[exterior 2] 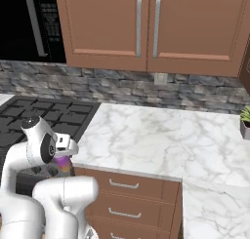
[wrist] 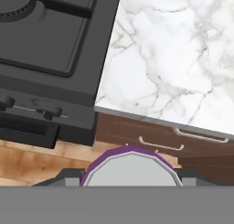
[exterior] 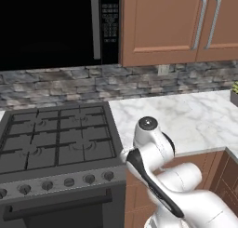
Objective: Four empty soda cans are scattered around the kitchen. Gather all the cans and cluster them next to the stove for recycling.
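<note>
One purple can in gripper.

Marble counter, microwave, wooden cabinets

The scene is evenly and fairly brightly lit, as a rendered picture with no single light source that can be made out. Soft sheen is seen on the white arm and on the cupboard handles. The marble surface is shown pale and without glare. The microwave is rendered almost pure black, its detail lost. Only faint shadows are cast. Edges look slightly soft and jagged at low resolution. No blur or edge distortion is noticed.
</note>
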